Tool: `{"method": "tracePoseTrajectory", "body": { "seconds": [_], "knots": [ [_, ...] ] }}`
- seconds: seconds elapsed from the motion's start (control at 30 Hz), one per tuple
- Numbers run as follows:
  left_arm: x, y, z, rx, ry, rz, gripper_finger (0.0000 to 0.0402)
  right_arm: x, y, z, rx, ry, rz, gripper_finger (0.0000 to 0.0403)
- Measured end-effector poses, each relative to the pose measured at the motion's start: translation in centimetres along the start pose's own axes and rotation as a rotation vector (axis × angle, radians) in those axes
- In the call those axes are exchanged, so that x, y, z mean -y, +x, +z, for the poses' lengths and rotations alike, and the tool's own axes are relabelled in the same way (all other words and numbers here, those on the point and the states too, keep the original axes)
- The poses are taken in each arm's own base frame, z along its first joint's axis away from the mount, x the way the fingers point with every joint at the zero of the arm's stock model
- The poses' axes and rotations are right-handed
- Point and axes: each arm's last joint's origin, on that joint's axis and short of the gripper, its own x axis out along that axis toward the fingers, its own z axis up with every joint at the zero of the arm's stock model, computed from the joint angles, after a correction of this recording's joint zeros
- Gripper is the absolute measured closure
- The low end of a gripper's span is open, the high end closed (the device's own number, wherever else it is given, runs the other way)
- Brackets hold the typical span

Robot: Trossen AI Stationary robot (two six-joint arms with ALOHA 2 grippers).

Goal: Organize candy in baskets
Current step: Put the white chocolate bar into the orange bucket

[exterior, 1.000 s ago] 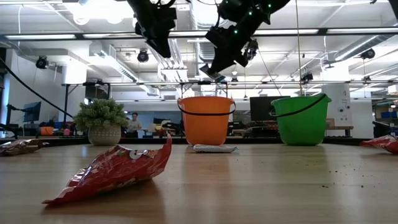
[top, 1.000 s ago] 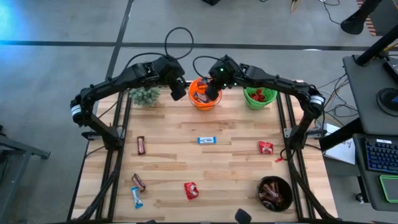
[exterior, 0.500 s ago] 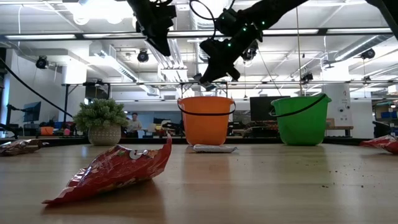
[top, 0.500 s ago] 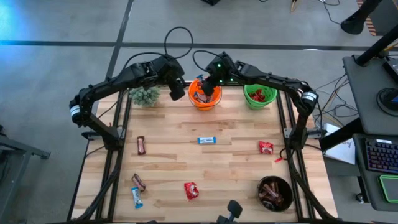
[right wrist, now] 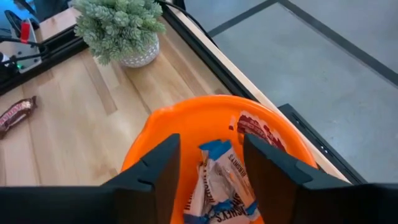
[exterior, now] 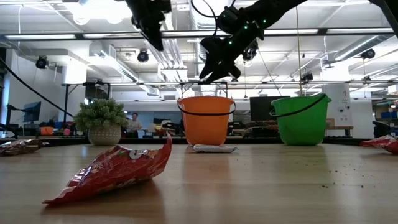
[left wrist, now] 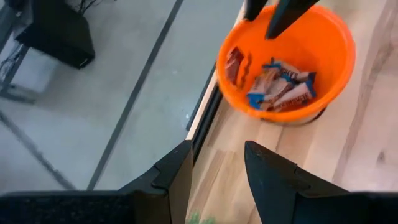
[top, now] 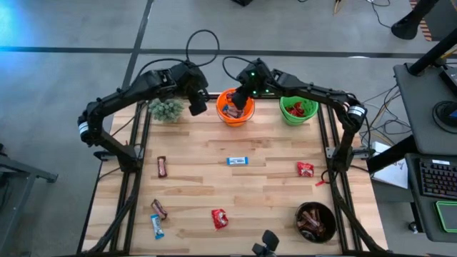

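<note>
The orange pail (top: 235, 108) stands at the table's far edge with several blue-and-white candies (right wrist: 217, 180) inside it. My right gripper (right wrist: 208, 149) hangs open just above its mouth (exterior: 217, 73), nothing between the fingers. My left gripper (left wrist: 217, 152) is open and empty, high up to the pail's left (top: 194, 106). The green pail (top: 298, 111) holds red candy. The black bowl (top: 315, 221) at the near right holds brown bars. Loose candies lie flat on the table: a blue one (top: 238, 161), reds (top: 305, 169) (top: 219, 218) and brown bars (top: 162, 166).
A fuzzy potted plant (top: 166, 109) stands at the far left, beside my left gripper. More loose candy (top: 156, 218) lies near the front left corner. A red wrapper (exterior: 115, 171) lies close in front of the low camera. A few candies lie between the pails and the near row of candy.
My right gripper has stayed over the orange pail, barely moving. It has opened, and the light candy seen at its fingertips earlier is gone from them.
</note>
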Motion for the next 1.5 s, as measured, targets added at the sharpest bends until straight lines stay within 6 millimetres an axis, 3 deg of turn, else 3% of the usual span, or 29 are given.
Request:
{"method": "tracePoseTrajectory", "body": {
  "seconds": [0.23,0.67,1.1,1.33,1.5],
  "knots": [
    [-2.0,-4.6,0.5,-0.021,-0.089,0.052,0.0272,0.0,-0.2,0.1,0.005,-0.002,0.001,0.0196],
    [-2.8,-8.1,-0.9,-0.156,-0.232,0.017,0.0272,0.0,-0.3,-0.8,-0.089,0.017,-0.009,0.0186],
    [-2.8,-8.6,-1.6,-0.209,-0.359,0.026,0.0213,-1.7,-0.5,-1.7,-0.170,0.001,0.013,0.0186],
    [-2.2,-8.2,-1.7,-0.231,-0.521,0.036,0.0212,-3.0,-2.0,-1.5,-0.161,-0.023,0.036,0.0186],
    [-0.8,-8.6,-1.8,-0.238,-0.555,-0.071,0.0215,-3.5,-3.8,-1.2,-0.155,-0.035,0.041,0.0186]
  ]
}}
